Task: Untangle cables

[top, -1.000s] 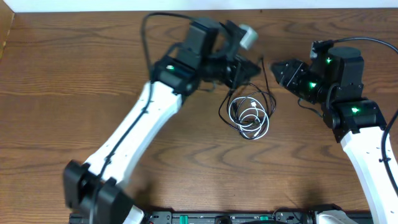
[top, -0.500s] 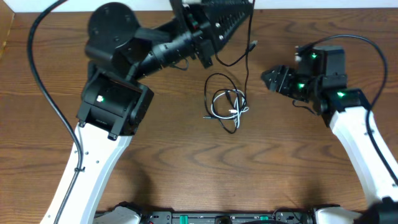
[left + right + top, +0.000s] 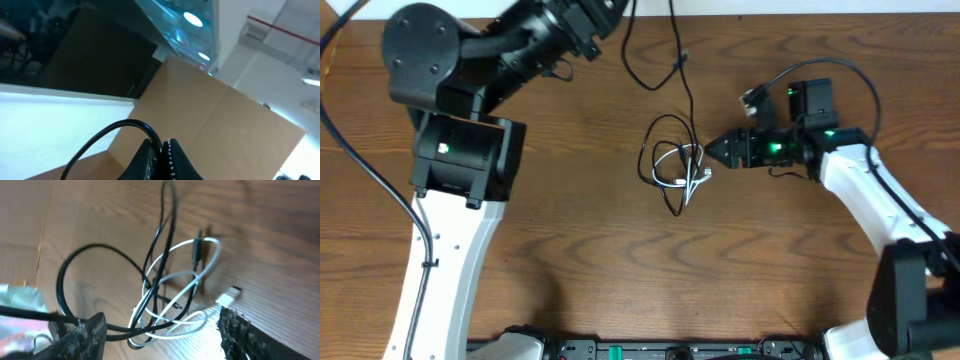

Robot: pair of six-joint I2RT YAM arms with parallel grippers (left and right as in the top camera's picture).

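1. The left jaws are pressed tight together and pinch the black cable (image 3: 107,129), which arcs out of them to one side in the left wrist view.
2. The left arm (image 3: 450,150) is lifted high above the table (image 3: 570,260). From its jaws the black cable hangs down in a slack curve to the knot below.
3. The right jaws stand wide apart and have hold of nothing. Their two fingers (image 3: 82,335) sit low at either edge of the right wrist view.
4. The knot hangs above the table just ahead of the right jaws and in line with the gap between them.
5. In the knot, loops of the white cable (image 3: 209,270) are threaded through loops of the black one.
6. One black loop bulges out toward one finger of the right jaws, and a black strand reaches that finger's tip.
7. The white plug (image 3: 227,298) hangs above the table just in front of the other finger, apart from it.
8. The far end of the knot, a tall narrow black loop, points away from the right jaws.
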